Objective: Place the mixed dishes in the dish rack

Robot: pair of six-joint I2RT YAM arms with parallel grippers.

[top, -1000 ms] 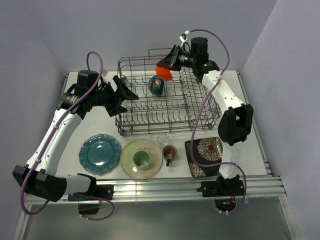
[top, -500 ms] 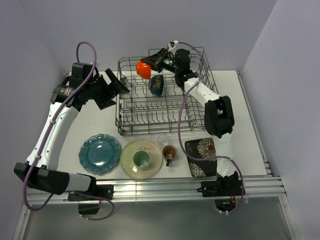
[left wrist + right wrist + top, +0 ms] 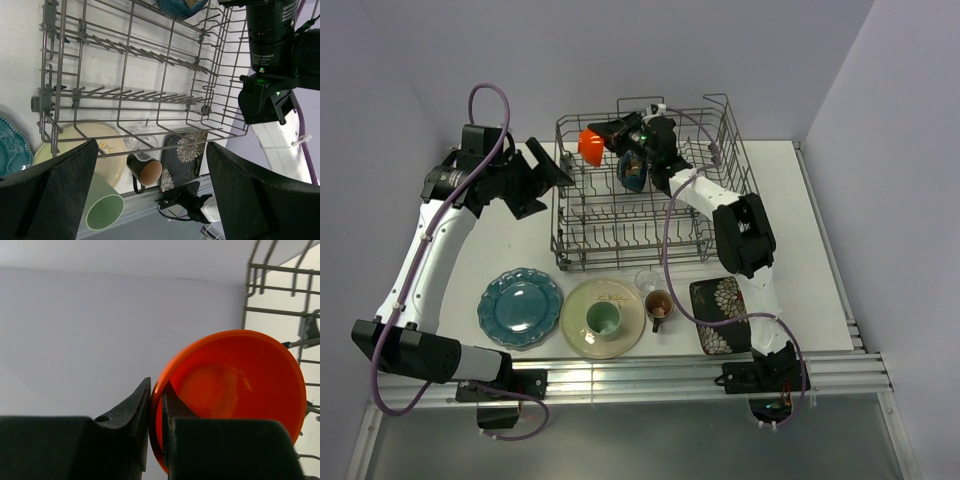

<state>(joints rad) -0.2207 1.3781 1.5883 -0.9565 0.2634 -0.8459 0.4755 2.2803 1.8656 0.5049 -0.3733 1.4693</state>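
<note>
Lettering is scarce from where I stand; the small print on the right arm's black housing is too small to read, and the only sign of life there is a green light (image 3: pixel 260 80); the boldest markings on the dishes are the pale flowers on the black square floral plate (image 3: pixel 725 312). The table (image 3: pixel 800 250) is white, boxed in by plain pale lilac walls (image 3: pixel 440 50), with an aluminium rail (image 3: pixel 640 375) along its near edge where the arms are bolted. The dish rack (image 3: pixel 610 245) sits at the back of the table; the dark bowl (image 3: pixel 633 172) stands on edge inside it. The right gripper (image 3: pixel 603 137) is clamped on the rim of the red-orange bowl (image 3: pixel 588 146), one finger inside and one outside, holding it tilted over the rack's far left corner. The left gripper (image 3: pixel 550 192) hangs just beside the rack's left side, fingers spread wide and holding nothing. In front of the rack, in a row, lie the teal scalloped plate (image 3: pixel 519 307); the cream round plate (image 3: pixel 582 330) with the pale green cup (image 3: pixel 604 318) upright on it; the clear glass (image 3: pixel 647 281); the brown mug (image 3: pixel 659 306); then the floral plate.
</note>
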